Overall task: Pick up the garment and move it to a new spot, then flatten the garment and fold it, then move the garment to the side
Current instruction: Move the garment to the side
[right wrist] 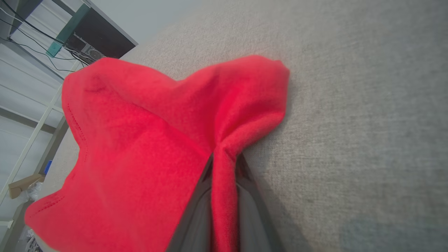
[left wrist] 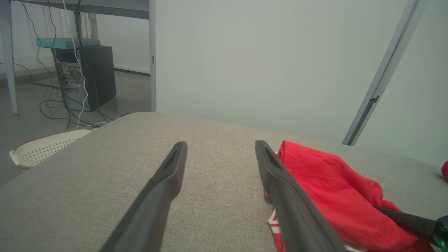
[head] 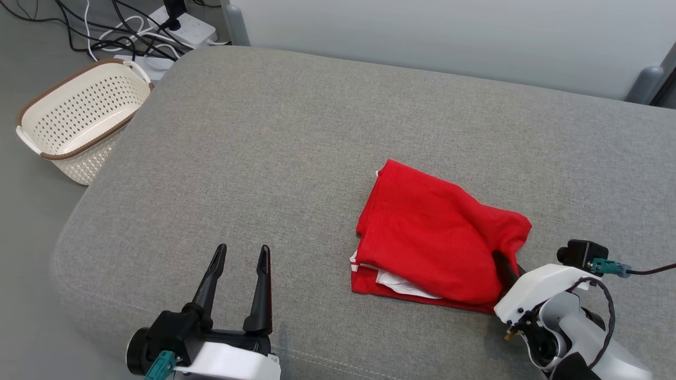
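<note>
Cream basket (head: pixel 87 164) beside grey cushion (head: pixel 290 158)

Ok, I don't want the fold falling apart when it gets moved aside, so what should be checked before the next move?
1. Right pincer closed on cloth: ok, it pinches a ridge of the red garment.
2. All folded layers caught: cannot tell.
3. Left pincer out of the way: ok, open, apart from the garment.
4. Fold tidy: not ok, a white piece pokes out at the near edge.
5. Free grey cushion beside it: ok.
</note>
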{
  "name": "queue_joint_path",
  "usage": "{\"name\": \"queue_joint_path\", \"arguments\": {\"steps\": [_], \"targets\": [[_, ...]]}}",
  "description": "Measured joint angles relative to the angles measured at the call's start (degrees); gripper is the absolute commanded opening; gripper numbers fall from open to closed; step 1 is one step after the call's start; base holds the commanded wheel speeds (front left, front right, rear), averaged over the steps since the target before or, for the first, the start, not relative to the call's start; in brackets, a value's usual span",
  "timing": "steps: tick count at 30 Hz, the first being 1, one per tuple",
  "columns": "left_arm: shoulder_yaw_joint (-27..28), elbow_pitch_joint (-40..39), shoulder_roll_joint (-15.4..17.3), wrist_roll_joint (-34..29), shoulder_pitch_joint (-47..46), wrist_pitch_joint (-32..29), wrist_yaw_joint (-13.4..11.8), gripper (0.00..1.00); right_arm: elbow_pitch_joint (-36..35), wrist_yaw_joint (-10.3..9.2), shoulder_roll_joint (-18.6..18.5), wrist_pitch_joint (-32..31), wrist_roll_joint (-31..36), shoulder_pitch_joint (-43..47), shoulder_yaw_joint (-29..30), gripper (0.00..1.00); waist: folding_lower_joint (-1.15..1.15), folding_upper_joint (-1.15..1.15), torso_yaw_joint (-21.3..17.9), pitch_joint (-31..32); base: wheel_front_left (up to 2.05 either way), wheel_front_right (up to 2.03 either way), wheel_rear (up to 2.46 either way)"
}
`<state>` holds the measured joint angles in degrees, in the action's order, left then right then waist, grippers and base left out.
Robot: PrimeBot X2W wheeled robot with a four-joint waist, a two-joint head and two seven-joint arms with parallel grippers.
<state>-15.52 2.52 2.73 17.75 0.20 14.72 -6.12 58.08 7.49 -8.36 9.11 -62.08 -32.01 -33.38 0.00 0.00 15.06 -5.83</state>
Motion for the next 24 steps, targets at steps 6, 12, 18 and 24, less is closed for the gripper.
{"name": "queue_joint_path", "arguments": {"steps": [6, 12, 18, 24], "targets": [[0.13, -0.01, 0.0, -0.01, -0.09, 0.0, 0.0, 1.0, -1.7, 0.0, -1.83, 2.98, 0.65, -0.07, -3.66, 0.0, 0.0, 0.0, -0.37, 0.17, 0.0, 0.0, 0.0], [0.22, -0.01, 0.0, -0.01, -0.09, 0.0, 0.0, 1.0, -3.03, 0.0, -3.63, 4.55, 3.53, -1.54, -5.87, 0.0, 0.0, 0.0, -0.95, 0.26, 0.0, 0.0, 0.0], [0.63, -0.09, 0.01, -0.2, -0.09, 0.0, 0.0, 1.0, -6.98, 0.0, -5.26, 5.04, 8.5, -3.48, -3.02, 0.0, 0.0, 0.0, -2.4, 0.13, 0.0, 0.0, 0.0], [0.9, -0.01, 0.01, -0.75, -0.38, 0.0, 0.04, 1.0, -10.73, 0.0, -6.27, 5.04, 13.04, -3.55, 1.48, 0.0, 0.0, 0.0, -5.13, -0.21, 0.0, 0.0, 0.0]]}}
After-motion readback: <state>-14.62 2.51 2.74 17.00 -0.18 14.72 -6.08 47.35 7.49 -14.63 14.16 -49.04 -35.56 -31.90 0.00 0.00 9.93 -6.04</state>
